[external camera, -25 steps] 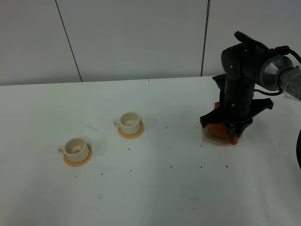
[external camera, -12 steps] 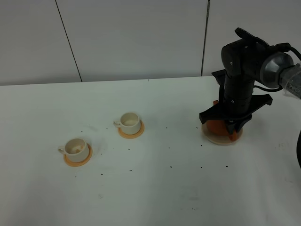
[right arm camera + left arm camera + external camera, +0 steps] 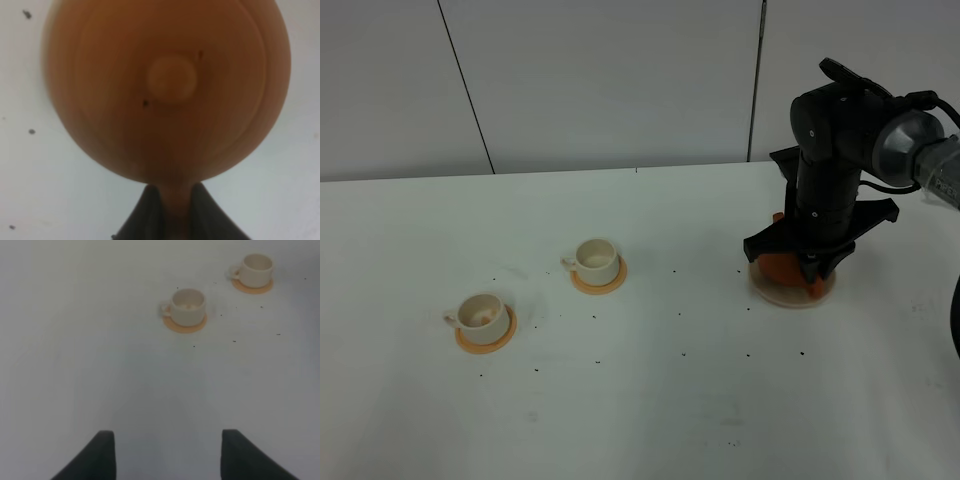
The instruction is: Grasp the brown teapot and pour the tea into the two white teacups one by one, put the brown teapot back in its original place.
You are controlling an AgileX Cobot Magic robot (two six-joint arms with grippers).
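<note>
The brown teapot (image 3: 780, 268) is over the pale beige coaster (image 3: 790, 293) at the right of the table, mostly hidden by my right arm. I cannot tell whether it touches the coaster. In the right wrist view the teapot (image 3: 167, 85) fills the frame from above, and my right gripper (image 3: 176, 212) is shut on its handle. Two white teacups (image 3: 597, 258) (image 3: 483, 316) stand on orange saucers at the left. The left wrist view shows the same teacups (image 3: 188, 304) (image 3: 257, 267) far ahead of my open left gripper (image 3: 167, 455). The tea is hidden.
Small dark specks lie scattered over the white table (image 3: 670, 400). A pale wall (image 3: 620, 80) runs along the table's back edge. The left arm does not show in the exterior view.
My right arm rose slightly with the teapot between one second and half a second ago, and has held still since. The teacups have not moved.
</note>
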